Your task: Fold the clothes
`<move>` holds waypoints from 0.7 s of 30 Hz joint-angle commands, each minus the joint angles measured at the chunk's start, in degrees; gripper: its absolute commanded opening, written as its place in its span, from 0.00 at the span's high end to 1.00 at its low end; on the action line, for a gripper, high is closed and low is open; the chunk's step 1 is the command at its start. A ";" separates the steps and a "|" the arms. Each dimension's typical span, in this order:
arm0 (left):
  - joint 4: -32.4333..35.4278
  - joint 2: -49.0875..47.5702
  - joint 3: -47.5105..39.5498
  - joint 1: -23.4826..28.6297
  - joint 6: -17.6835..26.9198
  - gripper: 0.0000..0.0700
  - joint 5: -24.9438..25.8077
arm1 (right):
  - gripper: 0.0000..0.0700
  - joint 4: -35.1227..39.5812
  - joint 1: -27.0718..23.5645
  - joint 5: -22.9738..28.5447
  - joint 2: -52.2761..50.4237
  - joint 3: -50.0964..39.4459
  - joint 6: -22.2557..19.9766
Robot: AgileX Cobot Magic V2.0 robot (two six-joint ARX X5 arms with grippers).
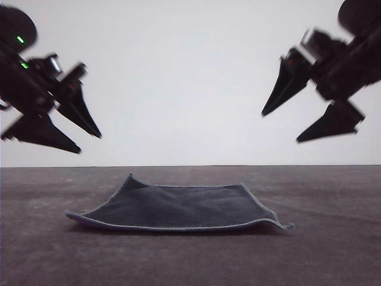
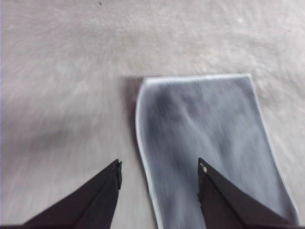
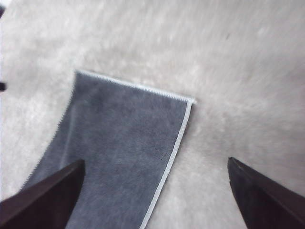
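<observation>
Cloth (image 1: 178, 207) flat, grey face up, looks light and floppy; pinch near corners. Left gripper (image 1: 89, 140) and right gripper (image 1: 280, 126) spread wide, holding nothing, above it.

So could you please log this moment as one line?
cloth: flat, grey face up | left gripper: open, above | right gripper: open, above | fold: not begun

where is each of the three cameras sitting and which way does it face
Front view: low, facing forward over the table toward a pale wall, at the cloth; left gripper and right gripper hang open above it.
Left wrist view: on the left arm, looking down past its open fingers at the cloth's edge.
Right wrist view: on the right arm, looking down between its spread fingers at the cloth.
Shared: all three show the same dark grey cloth with light edging.
</observation>
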 commanded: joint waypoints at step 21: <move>2.30 23.67 17.17 -5.42 -0.42 0.56 0.50 | 0.13 4.10 3.82 -6.63 28.02 18.01 5.28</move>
